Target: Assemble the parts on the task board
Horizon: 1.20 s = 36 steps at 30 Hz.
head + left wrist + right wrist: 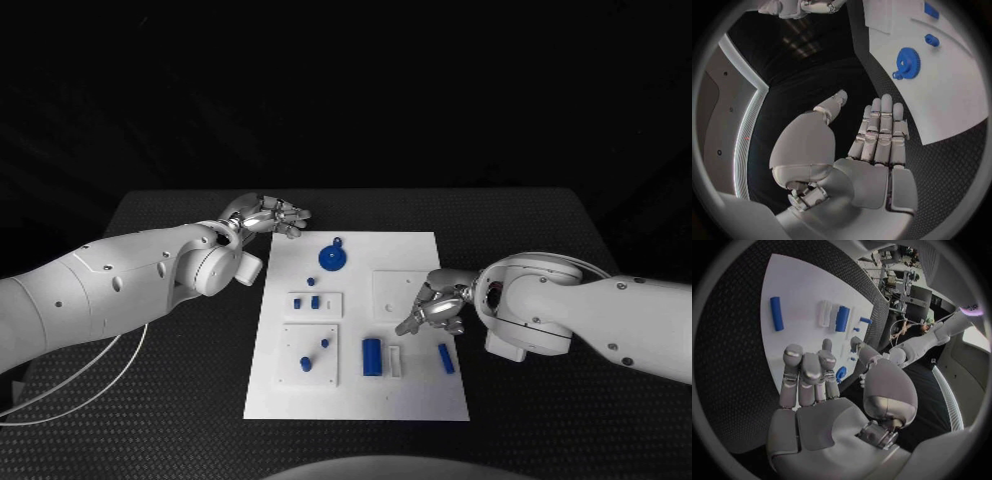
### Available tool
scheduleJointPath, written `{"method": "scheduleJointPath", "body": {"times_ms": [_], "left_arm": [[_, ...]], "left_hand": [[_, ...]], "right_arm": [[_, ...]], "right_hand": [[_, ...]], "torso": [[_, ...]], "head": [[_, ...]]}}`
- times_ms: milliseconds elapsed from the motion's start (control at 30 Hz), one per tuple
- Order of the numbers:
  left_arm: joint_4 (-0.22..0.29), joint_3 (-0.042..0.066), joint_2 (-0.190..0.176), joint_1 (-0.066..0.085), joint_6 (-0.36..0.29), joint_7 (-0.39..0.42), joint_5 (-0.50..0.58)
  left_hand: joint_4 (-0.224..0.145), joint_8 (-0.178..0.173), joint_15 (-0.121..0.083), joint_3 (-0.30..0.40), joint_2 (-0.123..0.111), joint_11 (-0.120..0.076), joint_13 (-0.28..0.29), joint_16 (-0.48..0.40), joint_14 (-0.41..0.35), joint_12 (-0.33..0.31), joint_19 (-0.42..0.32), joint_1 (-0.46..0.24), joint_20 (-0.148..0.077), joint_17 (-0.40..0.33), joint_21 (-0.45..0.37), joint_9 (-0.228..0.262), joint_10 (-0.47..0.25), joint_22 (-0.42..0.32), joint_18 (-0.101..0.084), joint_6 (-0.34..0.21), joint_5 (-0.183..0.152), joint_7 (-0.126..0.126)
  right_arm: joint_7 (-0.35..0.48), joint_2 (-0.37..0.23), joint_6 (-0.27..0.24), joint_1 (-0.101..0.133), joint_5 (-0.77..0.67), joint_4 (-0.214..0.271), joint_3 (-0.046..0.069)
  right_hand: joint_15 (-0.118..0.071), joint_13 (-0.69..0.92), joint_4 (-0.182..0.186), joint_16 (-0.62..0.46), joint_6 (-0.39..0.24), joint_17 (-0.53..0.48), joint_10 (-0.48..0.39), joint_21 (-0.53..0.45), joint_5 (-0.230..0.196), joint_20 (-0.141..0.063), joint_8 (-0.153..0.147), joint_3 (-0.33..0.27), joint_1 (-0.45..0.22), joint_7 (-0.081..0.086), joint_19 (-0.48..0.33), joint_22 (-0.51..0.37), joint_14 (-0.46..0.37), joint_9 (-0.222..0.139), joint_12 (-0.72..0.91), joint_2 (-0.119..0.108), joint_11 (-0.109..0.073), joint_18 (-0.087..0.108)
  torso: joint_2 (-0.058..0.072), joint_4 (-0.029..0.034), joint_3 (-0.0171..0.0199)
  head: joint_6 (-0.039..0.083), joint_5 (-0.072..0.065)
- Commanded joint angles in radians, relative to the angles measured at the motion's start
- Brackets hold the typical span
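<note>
Left hand (270,216), right hand (437,305) spread, empty — toothed blue gear (333,259) flat on smooth white task board (418,400).

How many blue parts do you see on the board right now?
8: gear at the far end, three small pieces mid-left, two pieces near-left, cylinder and bar near-right. The right hand may hide more.

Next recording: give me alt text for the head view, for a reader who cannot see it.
A white task board lies on a black table, carrying small blue parts, among them a gear. The left hand is off the board's far left corner; the right hand hangs over its right side. Neither holds anything.
</note>
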Motion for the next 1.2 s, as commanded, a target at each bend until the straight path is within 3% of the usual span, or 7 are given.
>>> {"method": "scheduleJointPath", "body": {"times_ms": [33, 167, 300, 533, 733, 867, 1200], "left_arm": [[0.000, 0.000, 0.003, 0.001, 0.014, 0.006, -0.003], [0.001, 0.000, 0.004, 0.000, 0.016, 0.008, -0.002], [0.000, 0.000, 0.003, 0.000, 0.017, 0.007, -0.002], [0.000, 0.000, 0.001, 0.000, 0.018, 0.011, -0.001], [0.003, 0.000, 0.000, 0.000, 0.022, 0.010, -0.001], [0.005, 0.000, 0.000, 0.000, 0.024, 0.010, -0.001], [0.005, 0.000, -0.003, 0.000, 0.030, 0.008, -0.001]], "left_hand": [[0.006, 0.004, 0.005, -0.001, -0.003, 0.003, -0.001, -0.006, 0.002, 0.004, -0.008, -0.003, 0.001, 0.002, -0.003, -0.001, 0.000, 0.022, 0.012, -0.006, -0.005, 0.001], [0.007, 0.004, 0.005, -0.001, -0.003, 0.003, -0.001, -0.006, 0.002, 0.004, -0.008, -0.003, 0.001, 0.002, -0.003, -0.001, 0.001, 0.022, 0.012, -0.006, -0.005, 0.001], [0.007, 0.005, 0.005, -0.001, -0.002, 0.003, -0.001, -0.006, 0.002, 0.004, -0.008, -0.002, 0.001, 0.003, -0.003, -0.001, 0.001, 0.023, 0.012, -0.005, -0.005, 0.001], [0.007, 0.006, 0.005, -0.001, 0.000, 0.003, -0.001, -0.007, 0.002, 0.004, -0.008, -0.001, 0.001, 0.004, -0.003, 0.000, 0.002, 0.023, 0.012, -0.004, -0.005, 0.000], [0.007, 0.006, 0.005, -0.001, 0.000, 0.002, -0.001, -0.007, 0.003, 0.004, -0.008, -0.001, 0.001, 0.004, -0.002, 0.000, 0.002, 0.023, 0.012, -0.004, -0.005, 0.000], [0.007, 0.007, 0.004, -0.002, 0.002, 0.002, -0.001, -0.007, 0.004, 0.005, -0.008, -0.001, 0.001, 0.005, -0.002, 0.000, 0.003, 0.023, 0.012, -0.003, -0.005, 0.000], [0.008, 0.007, 0.004, -0.003, 0.003, 0.002, -0.001, -0.007, 0.005, 0.005, -0.008, -0.002, 0.001, 0.007, -0.002, 0.000, 0.003, 0.023, 0.012, -0.003, -0.005, 0.000]], "right_arm": [[0.013, -0.019, 0.048, 0.003, -0.014, -0.019, 0.001], [-0.022, -0.033, 0.217, 0.004, -0.110, -0.048, 0.000], [-0.042, -0.049, 0.257, 0.003, -0.150, -0.053, -0.003], [-0.067, -0.072, 0.257, -0.011, -0.208, -0.030, -0.012], [-0.074, -0.073, 0.220, -0.044, -0.248, -0.024, -0.014], [-0.077, -0.068, 0.217, -0.059, -0.285, -0.025, -0.015], [-0.075, -0.049, 0.193, -0.085, -0.309, -0.034, -0.017]], "right_hand": [[-0.004, 0.002, -0.011, 0.007, -0.003, 0.004, -0.001, -0.002, -0.012, -0.008, -0.004, -0.004, 0.025, 0.005, 0.000, -0.001, 0.003, 0.002, 0.004, 0.019, -0.003, 0.015], [-0.003, 0.001, -0.014, 0.010, -0.001, 0.005, 0.001, -0.002, -0.053, -0.007, -0.005, 0.020, 0.061, 0.005, -0.001, -0.003, 0.006, 0.003, 0.005, 0.027, -0.002, 0.015], [-0.001, 0.002, 0.013, 0.013, 0.000, 0.007, 0.001, 0.000, -0.059, -0.004, -0.005, 0.046, 0.065, 0.006, -0.001, -0.003, 0.006, 0.005, 0.006, 0.014, -0.001, 0.015], [0.000, 0.005, 0.028, 0.017, 0.001, 0.010, 0.001, 0.003, -0.059, -0.001, -0.003, 0.054, 0.062, 0.005, -0.002, -0.002, 0.007, 0.008, 0.009, 0.019, -0.001, 0.015], [0.002, 0.006, 0.039, 0.018, -0.001, 0.009, 0.000, 0.004, -0.059, 0.001, -0.004, 0.056, 0.055, 0.006, -0.006, 0.000, 0.006, 0.009, 0.009, 0.023, 0.000, 0.015], [0.003, 0.006, 0.043, 0.018, 0.000, 0.009, 0.000, 0.005, -0.060, 0.002, -0.004, 0.056, 0.053, 0.006, -0.006, 0.000, 0.006, 0.010, 0.010, 0.024, 0.000, 0.015], [0.003, 0.006, 0.051, 0.020, 0.003, 0.010, 0.002, 0.007, -0.060, 0.003, -0.002, 0.056, 0.048, 0.005, -0.006, 0.001, 0.007, 0.012, 0.011, 0.026, -0.001, 0.015]], "torso": [[0.001, 0.0026, 0.0015], [0.000, 0.0022, 0.0012], [0.000, 0.0002, 0.0013], [0.001, -0.0014, 0.0005], [0.001, 0.0029, -0.0008], [0.001, 0.0030, 0.0006], [0.002, 0.0040, -0.0009]], "head": [[0.002, -0.008], [0.001, -0.015], [-0.002, -0.014], [0.002, -0.027], [0.004, -0.038], [0.001, -0.037], [-0.004, -0.033]]}}
